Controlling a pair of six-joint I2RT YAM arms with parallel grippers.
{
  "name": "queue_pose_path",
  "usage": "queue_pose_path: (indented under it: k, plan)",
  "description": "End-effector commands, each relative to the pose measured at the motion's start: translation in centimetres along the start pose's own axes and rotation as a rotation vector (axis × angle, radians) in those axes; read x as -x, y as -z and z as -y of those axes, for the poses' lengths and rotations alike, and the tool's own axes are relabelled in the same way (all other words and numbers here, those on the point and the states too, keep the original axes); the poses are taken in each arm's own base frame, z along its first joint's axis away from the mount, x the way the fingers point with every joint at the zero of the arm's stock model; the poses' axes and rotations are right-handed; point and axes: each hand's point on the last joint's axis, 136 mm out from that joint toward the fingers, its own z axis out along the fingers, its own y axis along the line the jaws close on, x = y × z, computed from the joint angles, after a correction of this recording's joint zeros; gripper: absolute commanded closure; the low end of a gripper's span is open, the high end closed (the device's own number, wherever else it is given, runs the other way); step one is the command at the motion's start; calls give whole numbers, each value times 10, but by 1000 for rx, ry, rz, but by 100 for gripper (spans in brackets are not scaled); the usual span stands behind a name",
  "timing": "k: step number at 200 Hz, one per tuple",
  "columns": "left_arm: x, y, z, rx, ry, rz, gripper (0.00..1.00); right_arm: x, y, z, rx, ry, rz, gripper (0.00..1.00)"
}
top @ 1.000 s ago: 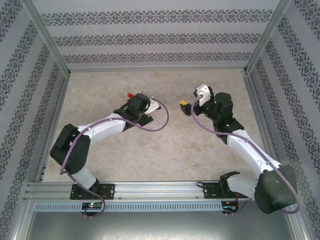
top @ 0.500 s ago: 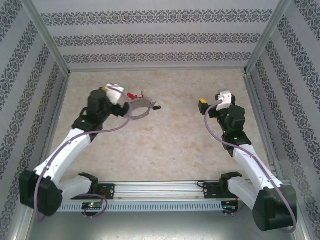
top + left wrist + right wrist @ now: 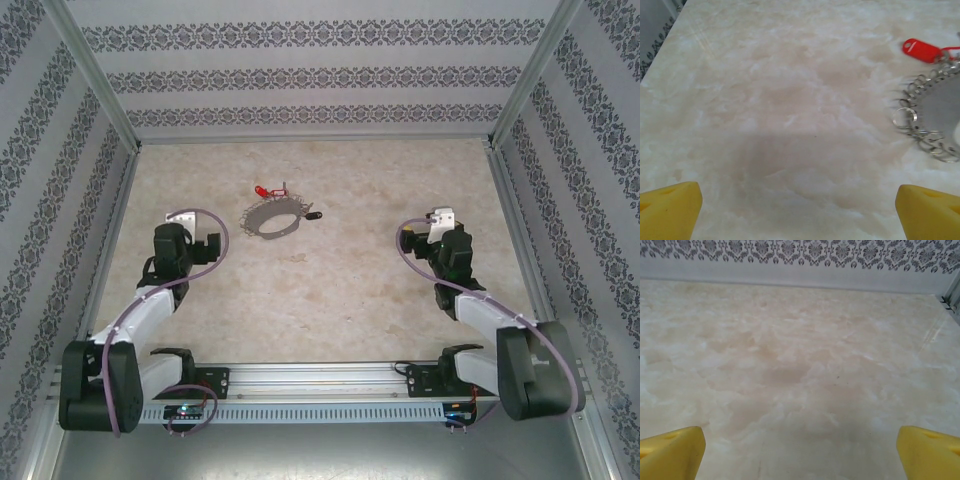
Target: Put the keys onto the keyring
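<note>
The keyring (image 3: pixel 272 216), a thin silvery loop with small rings strung along its rim, lies flat at the table's back middle. A red-headed key (image 3: pixel 262 190) sits at its far left rim and a black-headed key (image 3: pixel 314 214) at its right. My left gripper (image 3: pixel 207 246) hovers left of the loop and nearer the front. It is open and holds nothing. The left wrist view has the keyring (image 3: pixel 935 107) and the red key (image 3: pixel 921 50) at the right edge, beyond my wide-apart yellow fingertips (image 3: pixel 671 209). Far right, my right gripper (image 3: pixel 437 222) is open over bare marble (image 3: pixel 800 390).
Patterned walls (image 3: pixel 320 80) and aluminium posts (image 3: pixel 95 75) enclose the marble table (image 3: pixel 330 290) on three sides. A metal rail (image 3: pixel 320 378) with the arm bases runs along the near edge. The right wrist view faces the back wall (image 3: pixel 800 252).
Both arms have folded back toward their bases. The left gripper moved left and nearer, away from the keyring, which now lies uncovered. The right gripper drew back to the right.
</note>
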Motion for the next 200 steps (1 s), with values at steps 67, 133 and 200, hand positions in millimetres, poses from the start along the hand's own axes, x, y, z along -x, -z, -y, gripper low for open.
queue_pose_path:
  k: [67,133,200]
  plan:
    - [18,-37,-15,110,38,125,0,-8,-32,30,-81,-34,84,2]
    - [17,-43,-8,76,43,91,0,-6,-45,35,-101,-41,17,2]
    - [10,-61,16,-11,58,194,1,-6,-45,35,-101,-45,17,2]
